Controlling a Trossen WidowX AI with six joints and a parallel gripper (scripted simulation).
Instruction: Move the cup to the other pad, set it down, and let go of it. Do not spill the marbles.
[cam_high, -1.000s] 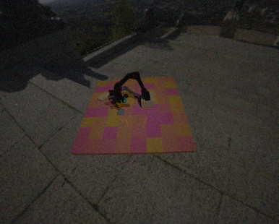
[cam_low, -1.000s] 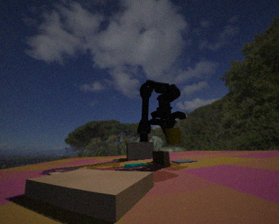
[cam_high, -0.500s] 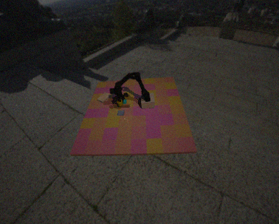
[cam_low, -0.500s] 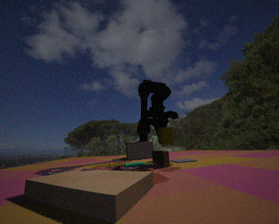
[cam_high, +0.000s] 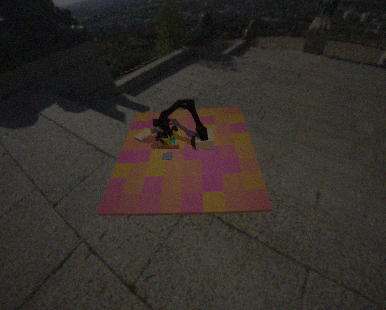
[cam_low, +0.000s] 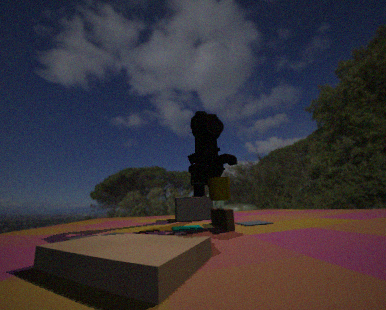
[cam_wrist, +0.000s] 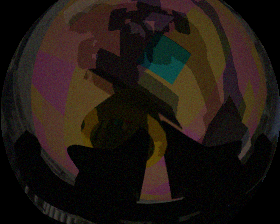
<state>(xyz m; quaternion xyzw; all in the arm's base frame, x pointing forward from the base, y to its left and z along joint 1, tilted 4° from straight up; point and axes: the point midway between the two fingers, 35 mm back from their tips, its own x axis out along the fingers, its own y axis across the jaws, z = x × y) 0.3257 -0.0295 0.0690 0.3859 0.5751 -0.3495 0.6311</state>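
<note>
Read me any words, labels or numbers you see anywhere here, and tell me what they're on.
No readable text in any view.
Faint pale marks run along the dark rim at the lower left of the wrist view: too blurred to read.
The cup, held in the gripper, the pads and the mat show no lettering.

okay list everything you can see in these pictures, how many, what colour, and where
Cup: one, yellow, held in the air above the dark block.
Dark block: one, brownish, on the mat under the cup.
Teal pad: one, flat on the mat left of the dark block.
Grey-blue pad: one, flat on the mat right of the dark block.
Tan box: one, low, nearest the exterior camera.
Mat: one, pink, orange and yellow squares, on stone paving.
Arm: one, black, on a grey base.
Claw: one, shut on the cup.
</note>
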